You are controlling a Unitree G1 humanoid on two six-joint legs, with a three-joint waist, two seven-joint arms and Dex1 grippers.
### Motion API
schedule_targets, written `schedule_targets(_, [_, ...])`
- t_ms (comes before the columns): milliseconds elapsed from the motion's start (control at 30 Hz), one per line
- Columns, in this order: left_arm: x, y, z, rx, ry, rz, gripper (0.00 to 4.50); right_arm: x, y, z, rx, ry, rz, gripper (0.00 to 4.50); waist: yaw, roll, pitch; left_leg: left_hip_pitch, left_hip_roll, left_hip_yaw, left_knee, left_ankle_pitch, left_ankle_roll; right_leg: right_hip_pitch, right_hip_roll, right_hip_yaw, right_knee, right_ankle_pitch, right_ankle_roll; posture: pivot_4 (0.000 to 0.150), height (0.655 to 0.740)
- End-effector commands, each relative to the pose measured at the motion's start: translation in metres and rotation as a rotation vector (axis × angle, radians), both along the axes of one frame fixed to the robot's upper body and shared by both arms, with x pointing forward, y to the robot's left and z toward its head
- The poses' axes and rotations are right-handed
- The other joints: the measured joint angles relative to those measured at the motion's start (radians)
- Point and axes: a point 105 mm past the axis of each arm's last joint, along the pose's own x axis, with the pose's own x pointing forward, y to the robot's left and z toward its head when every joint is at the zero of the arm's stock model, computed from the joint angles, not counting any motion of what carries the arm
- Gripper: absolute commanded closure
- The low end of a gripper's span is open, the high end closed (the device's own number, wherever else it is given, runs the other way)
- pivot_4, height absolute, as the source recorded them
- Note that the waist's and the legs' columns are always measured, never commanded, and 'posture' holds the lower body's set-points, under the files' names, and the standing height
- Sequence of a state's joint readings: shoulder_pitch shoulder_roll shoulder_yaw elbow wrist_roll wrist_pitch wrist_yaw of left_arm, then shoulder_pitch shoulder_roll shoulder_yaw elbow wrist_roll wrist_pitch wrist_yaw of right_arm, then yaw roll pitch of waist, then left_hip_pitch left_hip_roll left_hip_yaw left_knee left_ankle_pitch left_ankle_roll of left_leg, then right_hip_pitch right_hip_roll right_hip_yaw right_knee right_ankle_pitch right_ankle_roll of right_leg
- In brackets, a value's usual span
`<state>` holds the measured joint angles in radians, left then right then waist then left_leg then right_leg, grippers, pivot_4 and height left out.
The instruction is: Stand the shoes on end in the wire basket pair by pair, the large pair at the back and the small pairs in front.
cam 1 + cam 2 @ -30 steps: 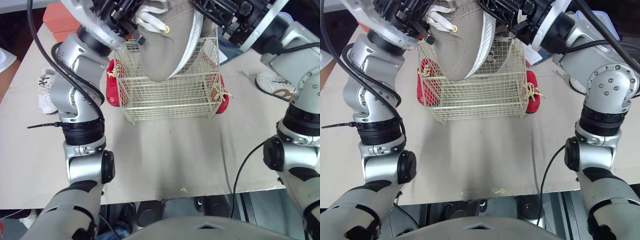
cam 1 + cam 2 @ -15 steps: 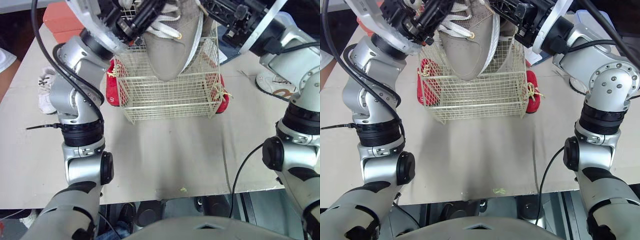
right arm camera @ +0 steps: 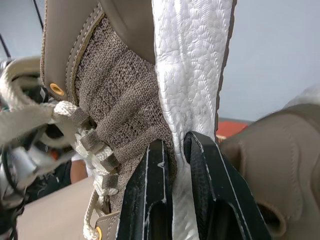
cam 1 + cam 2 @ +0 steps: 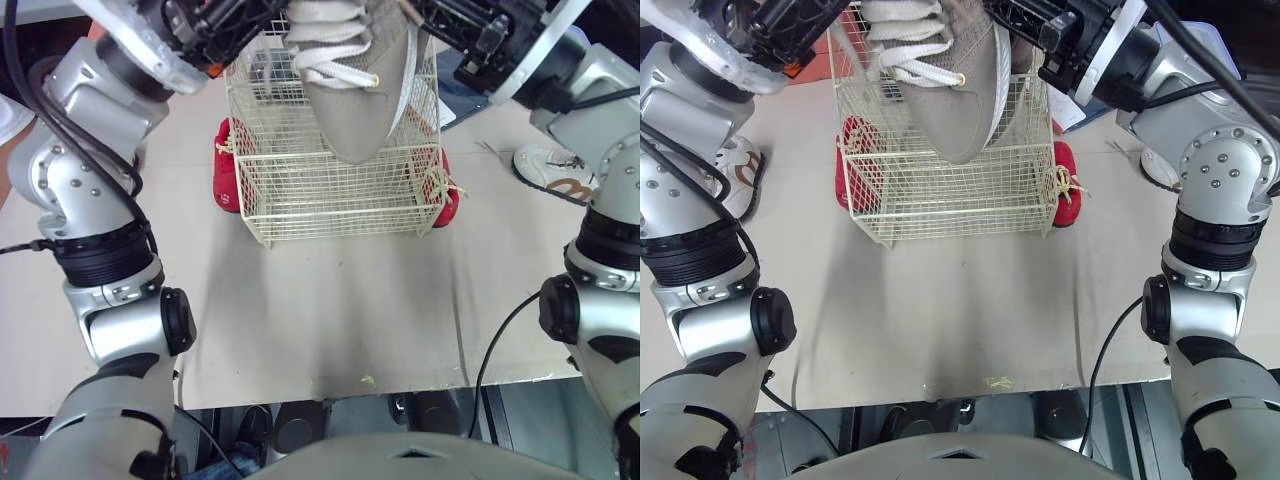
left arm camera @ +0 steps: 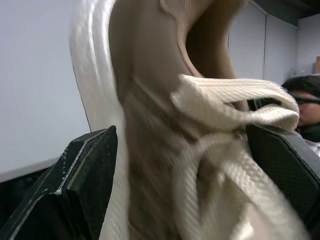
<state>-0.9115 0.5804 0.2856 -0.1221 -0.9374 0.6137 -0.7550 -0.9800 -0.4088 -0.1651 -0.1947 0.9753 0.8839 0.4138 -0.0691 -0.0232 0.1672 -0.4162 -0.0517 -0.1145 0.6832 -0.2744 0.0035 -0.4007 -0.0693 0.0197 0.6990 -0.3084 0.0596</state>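
The big tan shoe (image 4: pixel 352 95) hangs toe-down over the wire basket (image 4: pixel 330 205), held by the right gripper only at the top of the head views. Its laces face the camera, its white sole is turned to the robot's right, and its toe dips into the mouth of the basket toward the back. Whether the toe touches the bottom cannot be told. The left gripper (image 5: pixel 185 150) is spread wide across the shoe. One black finger (image 5: pixel 85 170) lies against the white sole edge and the other against the laces, but the shoe is not clamped between them. The right gripper (image 3: pixel 174 146) is pinched nearly closed on the side of the same shoe, where the brown knit meets the white sole, with only that thin edge between its fingers (image 3: pixel 156 200). In the right wrist view a second tan shoe (image 3: pixel 272 150) shows just beside the gripper; where it rests cannot be told. The basket stands on the grey table (image 4: pixel 330 310) with one red shoe (image 4: pixel 223 172) touching its left wall and another red shoe (image 4: pixel 448 197) touching its right wall. A white shoe (image 4: pixel 548 170) lies well apart on the right, and a small white shoe (image 4: pixel 735 165) lies on the left.
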Motion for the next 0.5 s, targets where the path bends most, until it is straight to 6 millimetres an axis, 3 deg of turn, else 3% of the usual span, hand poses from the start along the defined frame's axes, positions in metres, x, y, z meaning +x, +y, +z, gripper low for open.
schedule_targets(33, [-0.007,0.008,0.015,-0.037,-0.059,0.011,0.10,-0.014,-0.006,0.019,0.026,-0.122,-0.002,4.31,-0.001,0.000,0.000,0.000,0.000,0.000,0.000,0.000,0.000,0.000,0.000,0.000,0.000,0.000,0.000,0.150,0.7400])
schedule_targets(233, [0.008,0.002,0.003,0.014,-0.014,0.069,0.10,-0.020,-0.003,0.020,0.023,-0.161,0.031,4.31,0.002,0.000,0.000,0.000,0.000,0.000,0.000,0.000,0.000,0.000,0.000,0.000,0.000,0.000,0.000,0.150,0.7400])
schedule_targets(400, [0.004,-0.007,0.001,0.008,0.008,-0.008,0.10,-0.030,0.001,0.018,0.013,-0.199,0.088,4.31,0.002,0.000,0.000,0.000,0.000,0.000,0.000,0.000,0.000,0.000,0.000,0.000,0.000,0.000,0.000,0.150,0.7400])
schedule_targets(500, [0.006,-0.008,-0.001,0.009,0.018,-0.012,1.39,-0.030,0.000,0.017,0.013,-0.202,0.089,4.31,0.002,0.000,0.000,0.000,0.000,0.000,0.000,0.000,0.000,0.000,0.000,0.000,0.000,0.000,0.000,0.150,0.7400])
